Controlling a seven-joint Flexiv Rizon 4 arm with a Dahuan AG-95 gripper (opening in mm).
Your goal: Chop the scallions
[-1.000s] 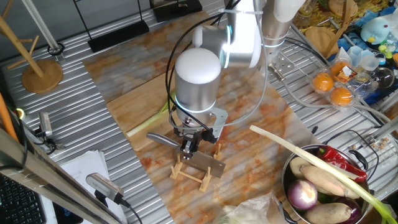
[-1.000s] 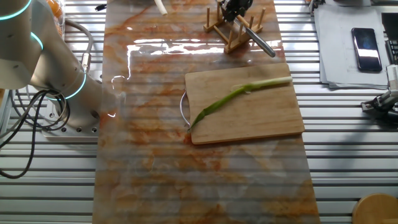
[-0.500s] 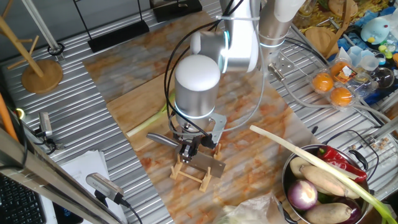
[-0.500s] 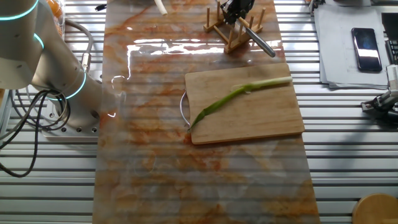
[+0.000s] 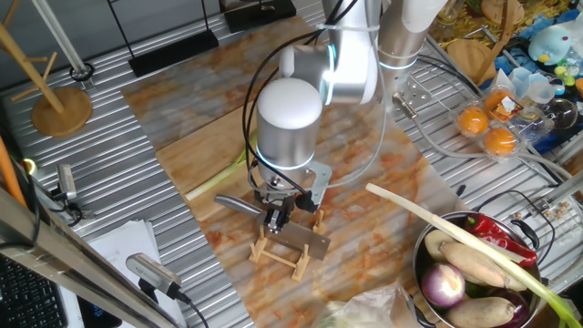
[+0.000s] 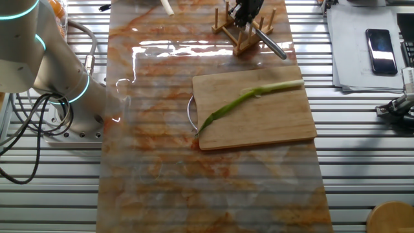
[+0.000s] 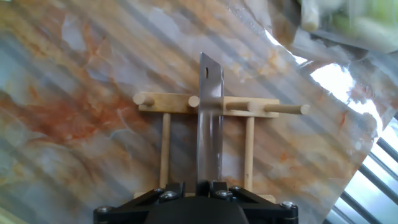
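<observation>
While gripped: knife [image 7: 210, 130] upright in rack [image 7: 249, 107].

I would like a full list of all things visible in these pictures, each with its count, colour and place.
scallion: one, green with pale end, lying on the cutting board
cutting board: one, light wood, on the marbled mat
knife: one, grey blade, silver handle, standing in the rack
wooden rack: one, pale wood, on the mat beside the board
leek: one, pale to green, across the bowl
metal bowl: one, holds red pepper, red onion, pale roots
oranges: three, in clear packaging
phone: one, black, on papers
gripper: one, black, at the knife on the rack
</observation>
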